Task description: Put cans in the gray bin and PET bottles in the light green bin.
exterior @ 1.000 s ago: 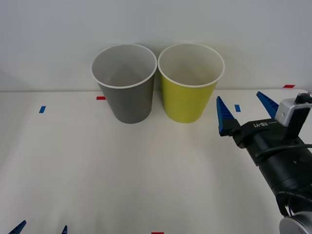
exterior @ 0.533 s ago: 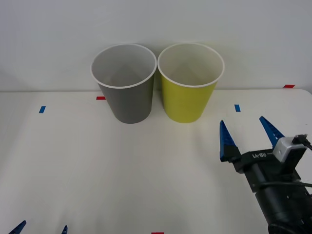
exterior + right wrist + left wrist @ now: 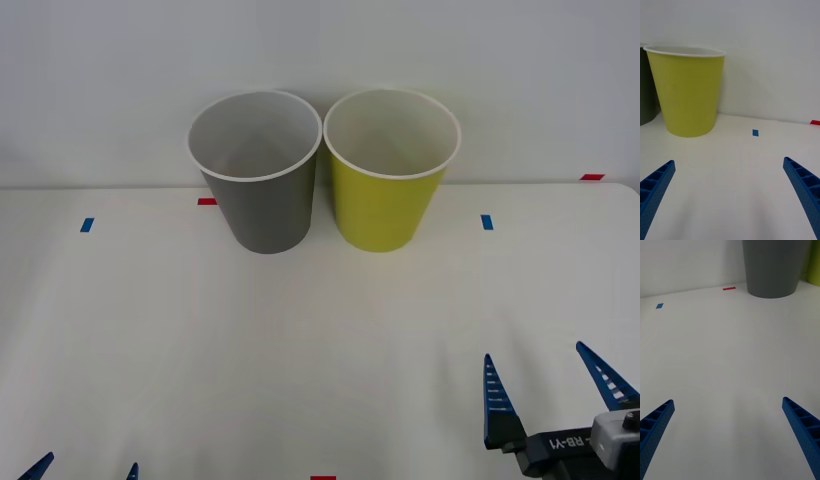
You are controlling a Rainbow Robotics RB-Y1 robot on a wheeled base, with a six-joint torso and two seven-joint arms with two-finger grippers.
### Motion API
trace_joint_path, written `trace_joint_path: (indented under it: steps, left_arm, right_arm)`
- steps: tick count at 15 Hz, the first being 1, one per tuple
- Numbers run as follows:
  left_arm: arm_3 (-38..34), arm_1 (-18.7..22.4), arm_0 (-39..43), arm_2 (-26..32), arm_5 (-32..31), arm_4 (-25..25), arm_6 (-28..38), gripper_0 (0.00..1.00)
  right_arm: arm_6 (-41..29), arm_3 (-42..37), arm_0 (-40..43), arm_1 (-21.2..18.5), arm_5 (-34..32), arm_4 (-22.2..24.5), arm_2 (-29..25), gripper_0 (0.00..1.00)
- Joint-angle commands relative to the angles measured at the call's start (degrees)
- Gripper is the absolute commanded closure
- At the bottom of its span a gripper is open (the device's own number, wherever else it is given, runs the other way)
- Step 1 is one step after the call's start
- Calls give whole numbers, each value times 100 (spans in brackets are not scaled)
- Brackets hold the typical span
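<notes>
1. Leftmost, the left gripper (image 3: 85, 468) sits parked at the near table edge, fingers spread and empty.
2. Next, the gray bin (image 3: 258, 180) stands touching the light green bin (image 3: 388, 175) at the rims; no can lies on the table (image 3: 300, 350), so whether one sits inside a bin cannot be told.
3. Rightmost, the right gripper (image 3: 550, 385), fingers apart and empty, has withdrawn from beside the light green bin to the near right corner.
4. Risk, as a judgement: any later pass close to the bins could nudge them and shift both.
</notes>
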Motion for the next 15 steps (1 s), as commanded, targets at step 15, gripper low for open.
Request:
trace_joint_path:
  steps: [15]
  left_arm:
    - [0,0,0,0,0,0,0,0]
  right_arm:
    - [-69,220,1461,-104,-209,-185,167,0]
